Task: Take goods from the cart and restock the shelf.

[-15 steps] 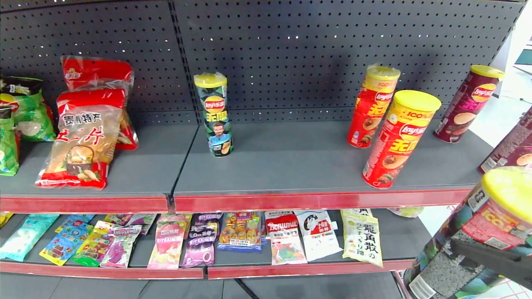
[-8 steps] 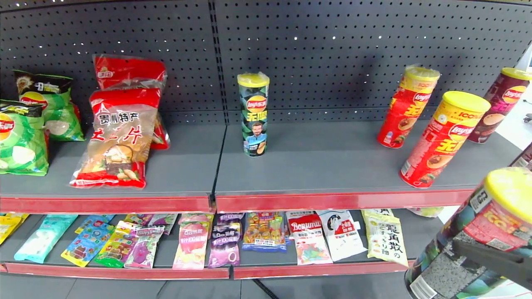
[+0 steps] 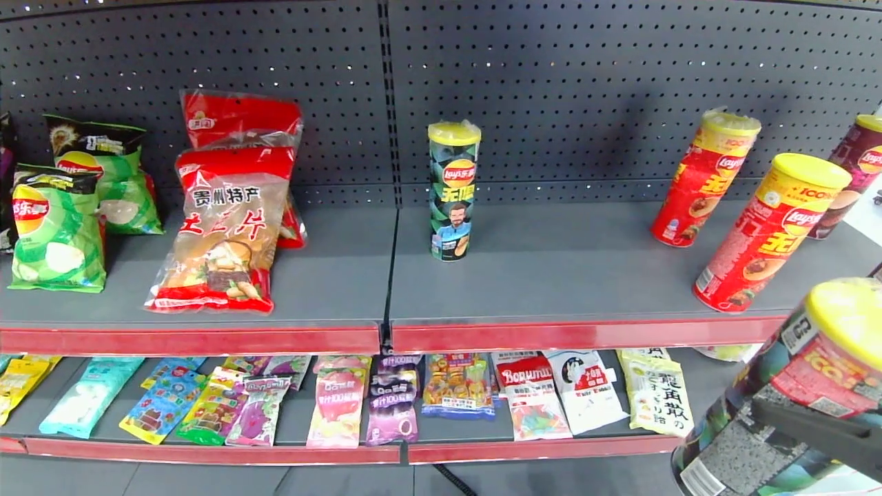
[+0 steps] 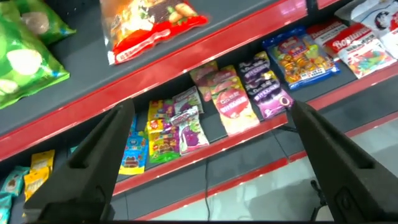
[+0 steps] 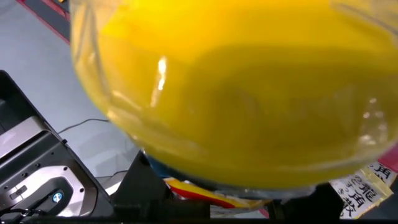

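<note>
My right gripper is shut on a chip can with a yellow lid, held tilted at the lower right, in front of the shelf's right end. The can's yellow lid sits close against the right wrist camera. On the upper shelf a matching green-and-black can stands upright near the middle. My left gripper is open with nothing between its fingers, facing the lower shelf's candy packets.
Two red cans and a maroon can stand at the upper shelf's right. Red snack bags and green chip bags fill its left. Free shelf room lies between the green-and-black can and the red cans.
The whole head view has shifted, so shelf goods sit further right in the picture; the camera moved. The held can keeps its place in the view.
</note>
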